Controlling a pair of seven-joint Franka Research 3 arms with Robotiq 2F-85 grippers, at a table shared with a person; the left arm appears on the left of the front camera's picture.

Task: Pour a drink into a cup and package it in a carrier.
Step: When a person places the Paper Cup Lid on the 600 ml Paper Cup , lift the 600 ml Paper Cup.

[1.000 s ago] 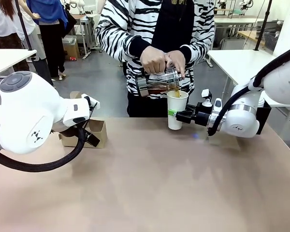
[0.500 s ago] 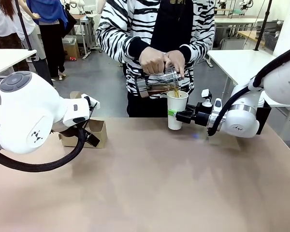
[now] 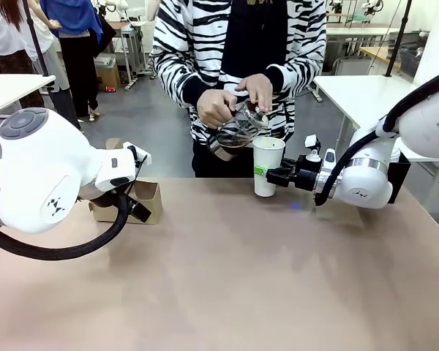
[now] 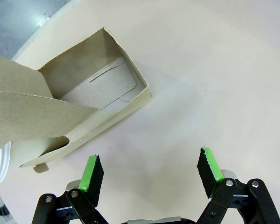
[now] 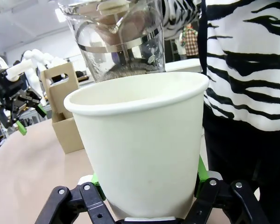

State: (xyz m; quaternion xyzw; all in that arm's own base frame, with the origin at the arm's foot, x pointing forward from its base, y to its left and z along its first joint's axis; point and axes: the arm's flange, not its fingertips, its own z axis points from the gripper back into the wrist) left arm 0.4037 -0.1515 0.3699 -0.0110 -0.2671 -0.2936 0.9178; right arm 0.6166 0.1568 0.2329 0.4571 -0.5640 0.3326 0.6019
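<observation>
Cup [image 3: 268, 162], clamped in the right gripper [image 3: 272, 175], seems filled now that the person [image 3: 241, 44] tipped the glass pitcher [image 3: 233, 135] back; the left gripper [image 4: 150, 162] waits wide open by the carrier [image 3: 148, 199].

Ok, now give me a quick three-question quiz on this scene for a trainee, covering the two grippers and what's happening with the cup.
1. True or false: the right gripper is shut on the tall white paper cup.
2. Multiple choice: the left gripper is A) shut on that cup; B) open, beside the small brown cardboard carrier and touching nothing; C) shut and empty.
3. Short answer: who holds the clear glass pitcher next to the cup's rim?

Key: 1 true. 2 B. 3 the person at the far side of the table.
</observation>
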